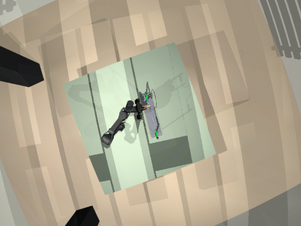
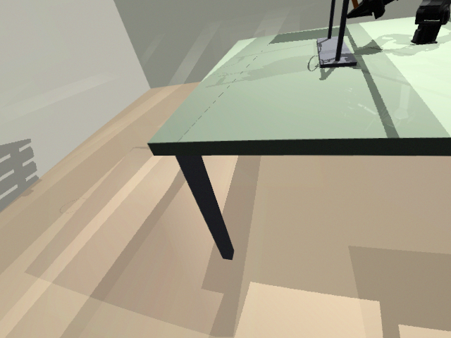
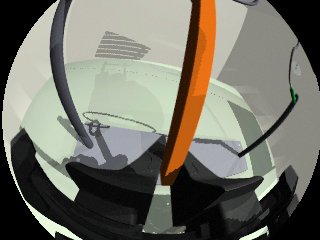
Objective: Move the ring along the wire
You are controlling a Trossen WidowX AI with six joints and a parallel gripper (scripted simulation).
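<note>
Top view: the gripper (image 1: 142, 108) (image 3: 167, 140) grips the orange handle (image 1: 146, 107) (image 2: 355, 3) (image 3: 192, 95) above the pale green table (image 1: 170, 150) (image 2: 284, 113) (image 3: 165, 90).

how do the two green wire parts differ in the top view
The upper green part lies nearer the orange handle; the lower green part lies farther from it. The upper green part is at the far end from the lower green part, which sits by the opposite end of the base plate. Both are bright green.

Bright, hard-edged light bands the pale green surface (image 1: 170, 150) (image 2: 291, 109) (image 3: 165, 95), crossed by dark shadow strips; the wrist view bows like a fisheye, black at its corners, fine wire barely resolved from above.
</note>
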